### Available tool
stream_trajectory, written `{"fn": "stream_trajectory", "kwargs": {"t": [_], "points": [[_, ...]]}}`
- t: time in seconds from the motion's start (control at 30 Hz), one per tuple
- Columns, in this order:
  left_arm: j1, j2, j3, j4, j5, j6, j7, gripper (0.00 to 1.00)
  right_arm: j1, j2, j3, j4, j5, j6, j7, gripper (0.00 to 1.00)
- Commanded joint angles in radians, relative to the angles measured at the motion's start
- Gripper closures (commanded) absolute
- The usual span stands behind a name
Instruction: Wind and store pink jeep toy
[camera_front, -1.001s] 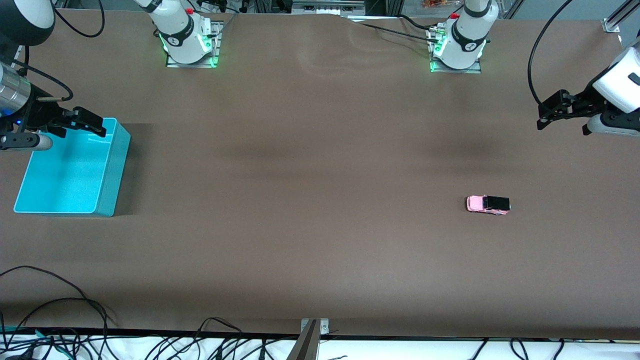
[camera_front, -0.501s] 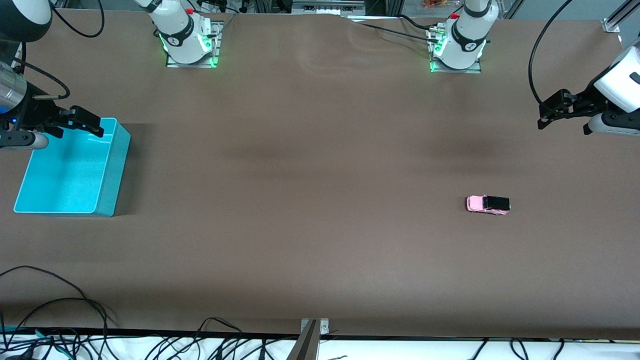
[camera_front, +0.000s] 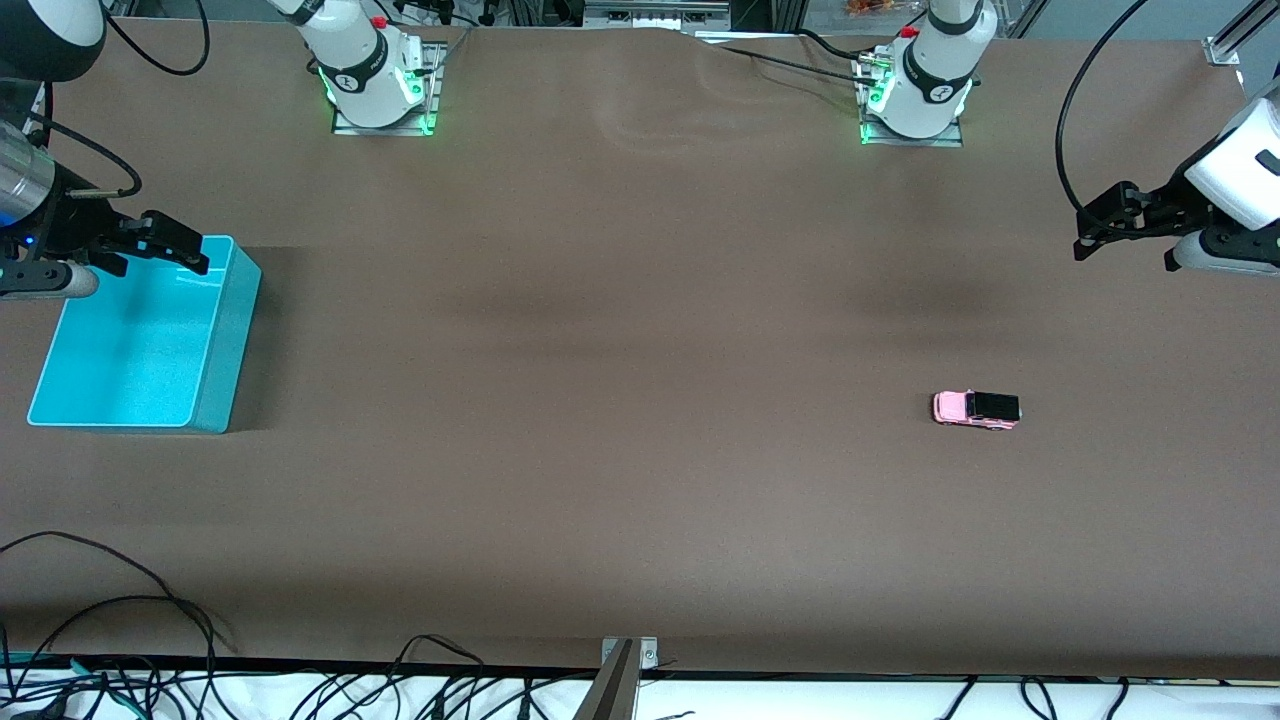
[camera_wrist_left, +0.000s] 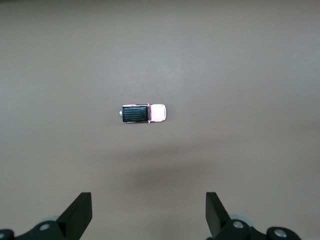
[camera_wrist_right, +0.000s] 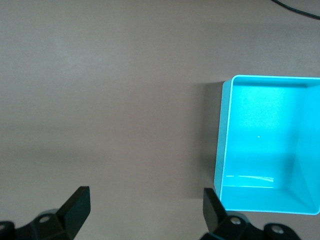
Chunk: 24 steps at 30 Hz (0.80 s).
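The pink jeep toy lies lower right of frame, long axis level, below the left gripper; its jaws gape empty; the right gripper, jaws released too, waits over the turquoise bin, upper left

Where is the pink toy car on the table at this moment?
The pink toy car stands alone on the brown table, toward the left arm's end, nearer to the front camera than the left arm's base, with the turquoise bin at the right arm's end.
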<state>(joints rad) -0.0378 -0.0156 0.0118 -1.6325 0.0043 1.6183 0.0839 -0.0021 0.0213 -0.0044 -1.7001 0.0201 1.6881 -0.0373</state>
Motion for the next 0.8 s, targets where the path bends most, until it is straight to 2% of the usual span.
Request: {"fn": "stream_trajectory", "kwargs": {"t": [0.0,0.77], "points": [[-0.004,0.012,0.002,0.031,-0.004,-0.021,-0.009,0.00,-0.004,0.011,0.006,0.033,-0.003,-0.019,-0.010,0.00],[-0.002,0.029,0.004,0.046,-0.007,-0.020,-0.006,0.00,0.021,0.012,0.021,0.066,-0.005,-0.016,-0.001,0.00]]}}
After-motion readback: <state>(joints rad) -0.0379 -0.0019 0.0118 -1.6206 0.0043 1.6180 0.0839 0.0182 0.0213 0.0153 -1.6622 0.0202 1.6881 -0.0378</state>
